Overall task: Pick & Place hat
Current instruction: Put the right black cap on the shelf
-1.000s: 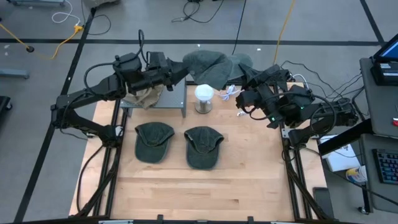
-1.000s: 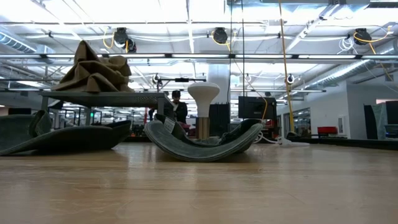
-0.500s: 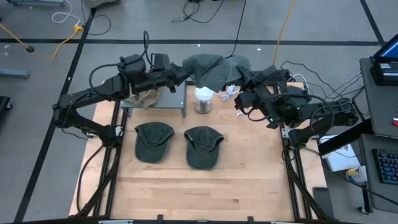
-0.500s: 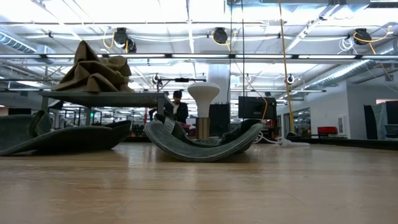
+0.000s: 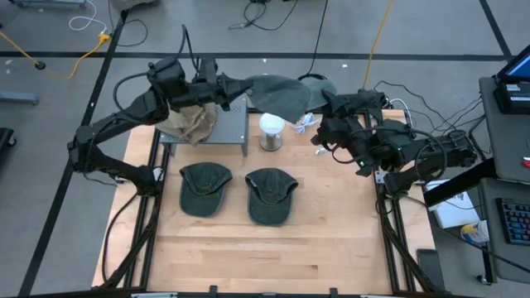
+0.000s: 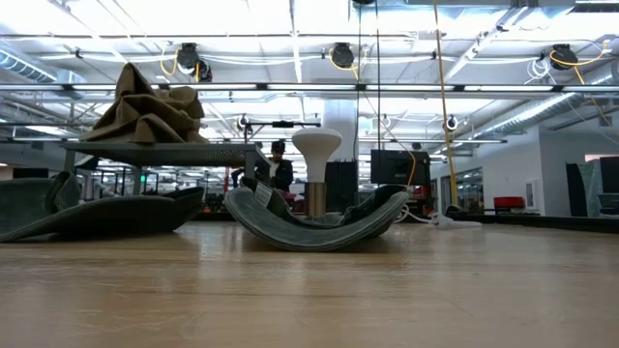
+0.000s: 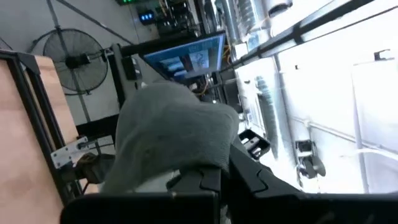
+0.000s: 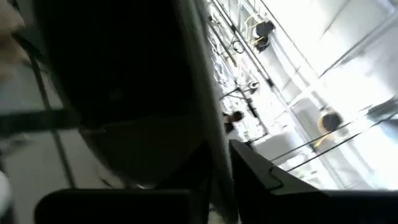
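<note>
**Hat changes grip above the back edge**

Your left gripper (image 5: 225, 89) is clenched on the grey hat (image 5: 277, 93), pinching the end nearest the shelf (image 5: 236, 132); the left wrist view shows the cloth bunched over its dark fingers (image 7: 205, 183). The hat hangs in the air at the table's far edge, stretched between the two arms and just behind the white stand (image 5: 271, 126). Your right gripper (image 5: 325, 112) sits at the hat's other end; its wrist view is filled with dark cloth, and it is opening to let go.

To do this well, keep the left pinch firm and make sure the right fingers are clear of the fabric before you carry, or the hat will likely drag. Lift high enough to pass the stand. Two caps (image 5: 204, 189) already lie on the table (image 5: 331, 240), so a spot beside them looks the likely target.
</note>
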Controlling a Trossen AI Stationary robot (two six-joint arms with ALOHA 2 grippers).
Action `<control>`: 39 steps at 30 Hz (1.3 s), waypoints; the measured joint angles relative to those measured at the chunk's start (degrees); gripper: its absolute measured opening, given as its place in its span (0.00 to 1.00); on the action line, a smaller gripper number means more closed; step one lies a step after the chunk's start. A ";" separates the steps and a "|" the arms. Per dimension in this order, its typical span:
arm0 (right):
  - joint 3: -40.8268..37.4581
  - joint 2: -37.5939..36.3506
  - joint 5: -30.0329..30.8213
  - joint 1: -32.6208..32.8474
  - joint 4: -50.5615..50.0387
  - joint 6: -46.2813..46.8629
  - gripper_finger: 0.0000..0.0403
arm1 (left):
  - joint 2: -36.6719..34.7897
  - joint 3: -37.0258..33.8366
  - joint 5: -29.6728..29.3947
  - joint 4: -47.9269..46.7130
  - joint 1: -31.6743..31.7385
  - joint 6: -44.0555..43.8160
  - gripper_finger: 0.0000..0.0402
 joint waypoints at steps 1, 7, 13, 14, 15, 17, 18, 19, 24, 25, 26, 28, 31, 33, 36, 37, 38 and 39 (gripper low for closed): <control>0.00 0.00 0.06 0.35 -0.17 2.45 0.14 | 0.00 0.00 1.51 -0.01 0.98 0.00 0.01; 0.00 0.00 3.52 1.63 -6.28 21.42 0.18 | 0.00 0.00 11.70 0.02 6.32 2.40 0.01; 0.00 0.02 7.25 3.72 -19.25 42.81 0.18 | 0.00 0.00 23.94 1.10 10.17 2.90 0.00; 0.00 0.02 7.24 4.34 -21.22 46.39 0.18 | 0.00 0.00 25.22 1.57 10.58 2.58 0.00; 0.00 0.02 6.99 4.98 -22.97 49.75 0.18 | 0.00 0.00 26.11 2.20 10.84 2.59 0.00; 0.00 0.02 3.79 6.17 -26.62 54.90 0.19 | 0.02 -0.02 27.65 4.76 11.32 2.39 0.00; 0.00 0.02 1.17 6.80 -28.26 56.87 0.20 | 0.02 -0.02 28.71 6.42 11.62 1.92 0.00; 0.00 0.02 -1.19 7.36 -29.65 58.53 0.22 | 0.02 -0.02 29.78 8.07 11.93 0.96 0.00; 0.02 0.94 -5.32 9.02 -33.79 68.66 0.32 | -0.04 -0.02 35.85 11.67 13.52 -2.44 0.00; 0.02 1.23 -6.48 9.23 -34.91 71.27 0.35 | -0.03 -0.02 37.25 11.60 13.81 -2.59 0.00; 0.02 1.43 -8.22 9.34 -36.13 74.20 0.37 | -0.03 -0.02 38.24 11.59 14.09 -2.60 0.00; 0.00 1.53 -12.87 9.39 -38.96 79.99 0.41 | -0.03 -0.02 39.94 11.60 14.70 -2.34 0.00; -0.07 1.46 -21.37 9.39 -41.94 87.17 0.44 | -0.03 -0.02 42.19 11.57 15.79 -0.14 0.00; -1.30 1.46 -25.78 9.39 -42.07 92.13 0.45 | -0.03 -0.02 44.29 11.56 16.78 2.26 0.00; -4.05 1.44 -30.55 9.40 -42.04 99.09 0.45 | -0.03 -0.02 46.58 11.56 18.33 6.70 0.00; -5.04 1.33 -32.17 9.44 -42.04 101.77 0.45 | -0.03 -0.02 47.37 11.56 18.89 8.10 0.00; -6.13 1.23 -33.94 9.44 -41.88 104.66 0.44 | -0.03 -0.02 48.00 11.56 19.47 9.40 0.00; -7.19 1.18 -36.11 9.44 -41.82 107.74 0.44 | -0.03 -0.02 48.65 11.56 20.09 10.78 0.00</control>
